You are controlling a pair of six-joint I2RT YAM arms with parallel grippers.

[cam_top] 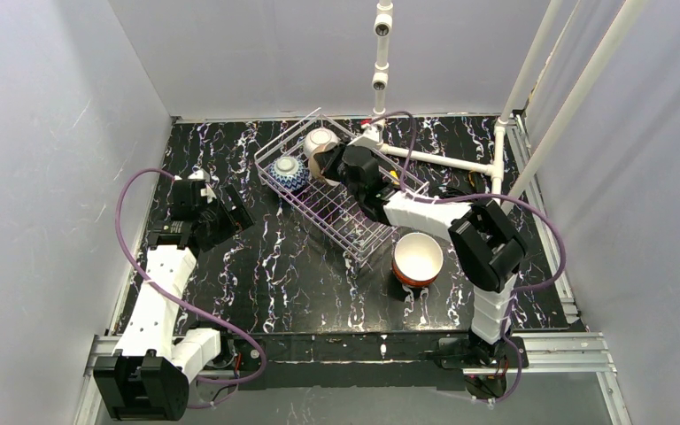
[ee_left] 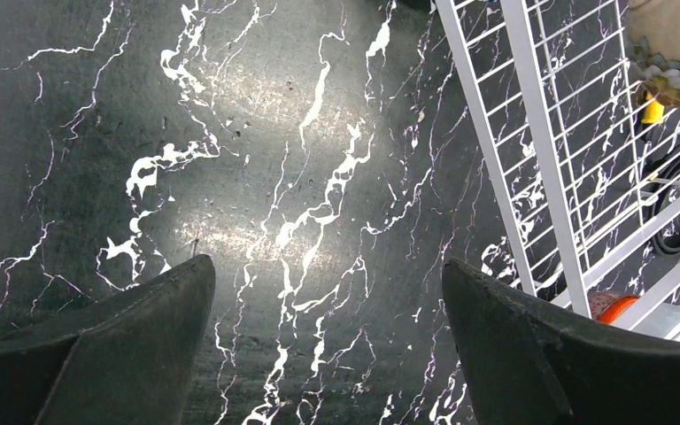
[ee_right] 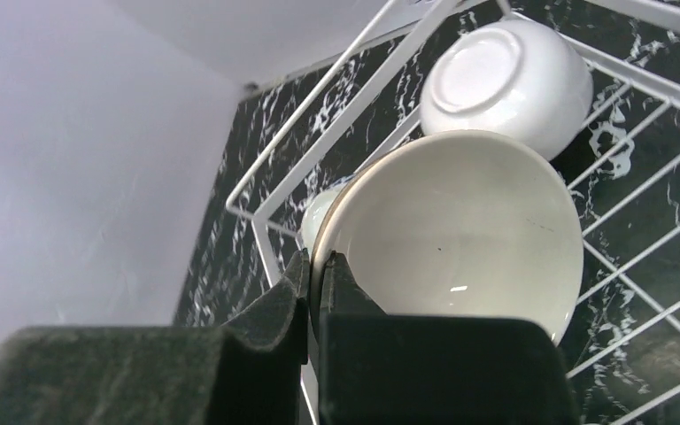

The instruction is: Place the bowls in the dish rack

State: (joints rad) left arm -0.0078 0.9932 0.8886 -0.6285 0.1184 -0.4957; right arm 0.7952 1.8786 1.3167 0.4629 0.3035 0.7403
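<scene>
Right fingers (ee_right: 274,310) pinching bowl (ee_right: 460,221) rim inside dish rack (cam_top: 345,221), left fingers (ee_left: 142,345) spread apart over table (ee_left: 319,177)

Right end effector (cam_top: 331,166) holds a bowl (cam_top: 319,156) in the dish rack (cam_top: 347,221).

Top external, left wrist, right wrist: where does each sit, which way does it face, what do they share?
Top external: above and behind, looking down on table, left arm, right arm, dish rack.
Left wrist: facing down at table beside the rack; open left gripper frames it.
Right wrist: facing into the rack; right gripper pinches a bowl rim.
Shared: all three show the rack.
</scene>
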